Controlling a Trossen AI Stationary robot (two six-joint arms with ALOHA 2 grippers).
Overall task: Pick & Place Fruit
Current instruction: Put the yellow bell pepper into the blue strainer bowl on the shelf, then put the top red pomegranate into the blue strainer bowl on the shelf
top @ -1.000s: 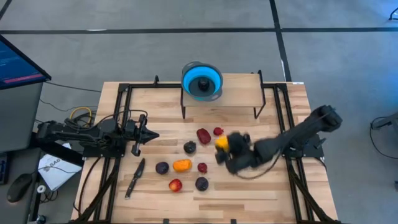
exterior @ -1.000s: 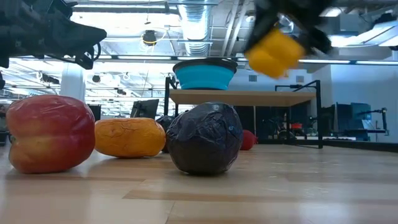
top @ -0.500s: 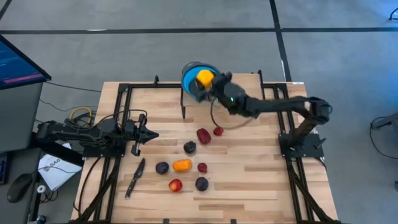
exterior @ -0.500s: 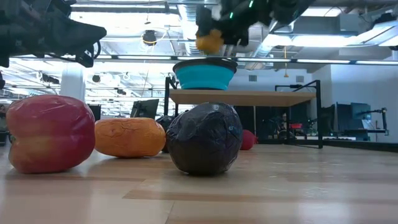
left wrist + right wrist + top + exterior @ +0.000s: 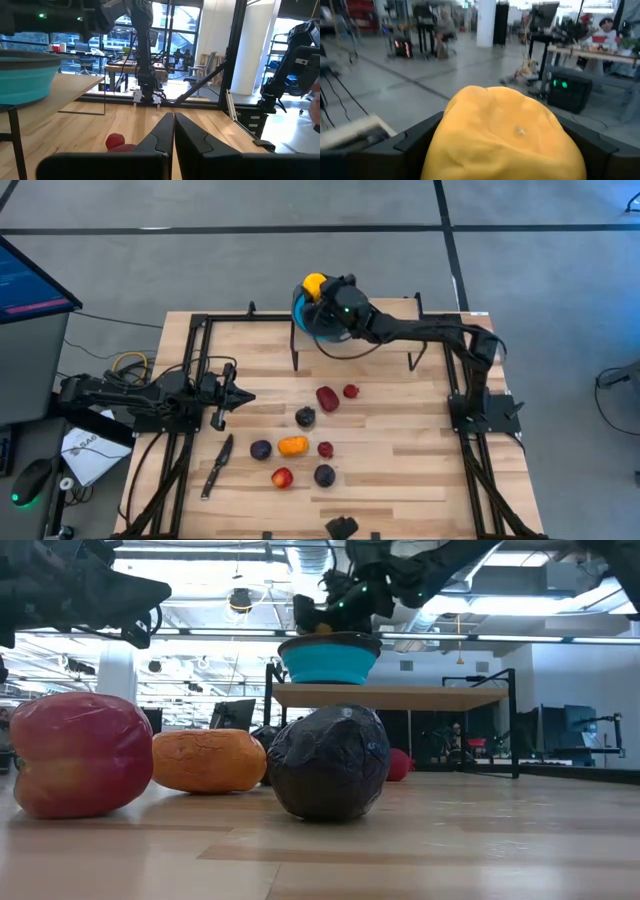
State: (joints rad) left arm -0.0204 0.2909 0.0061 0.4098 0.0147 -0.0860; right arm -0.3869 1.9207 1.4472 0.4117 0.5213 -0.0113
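Fingers of right gripper (image 5: 322, 292) clamp smooth, rounded yellow fruit (image 5: 314, 284) — over blue bowl (image 5: 310, 318).

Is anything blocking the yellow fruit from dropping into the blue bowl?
Nothing visible does. The right claw holds the yellow fruit over the far rim of the blue bowl, with only air showing beneath it.

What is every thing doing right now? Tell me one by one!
Right gripper: shut on the yellow fruit, above the bowl.
Yellow fruit: held, not yet dropped.
Blue bowl: upright on the raised shelf.
Left gripper: shut, empty, waiting at the table's left.
Orange fruit: lying on the table.
Knife: lying flat, untouched.
Other red and purple fruit: resting on the table.
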